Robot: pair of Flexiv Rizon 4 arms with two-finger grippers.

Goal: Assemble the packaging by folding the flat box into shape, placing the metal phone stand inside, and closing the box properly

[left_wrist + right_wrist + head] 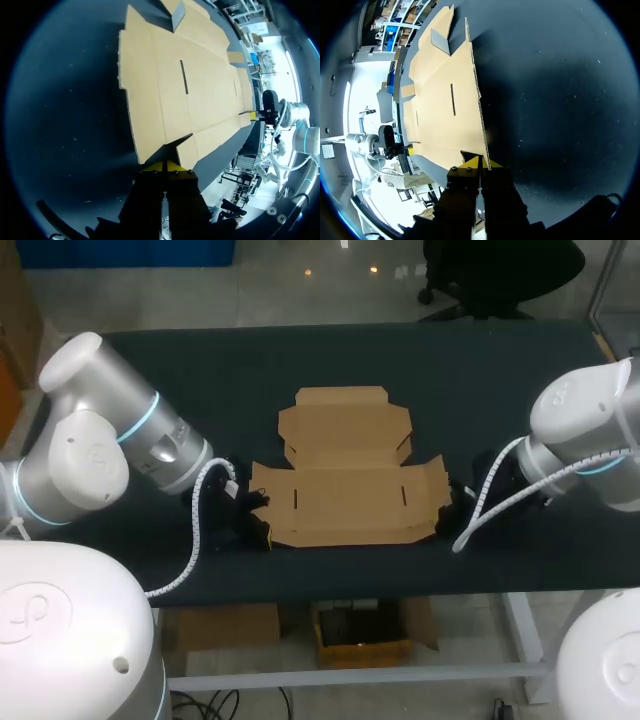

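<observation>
Both jaws touch the flat box (345,480), one at each near corner.

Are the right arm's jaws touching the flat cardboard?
Touching. The right wrist view shows the cardboard with its near corner against the tips of the shut jaws.

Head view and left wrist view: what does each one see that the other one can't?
Only the head view shows the whole outline of the flat box at once, and my big silver left arm beside it. Only the left wrist view shows the left gripper close up, with its yellow tips together right at the box's near corner. I cannot tell whether they pinch it. Both show the brown box lying unfolded on the dark table, with the right gripper at its other end.
</observation>
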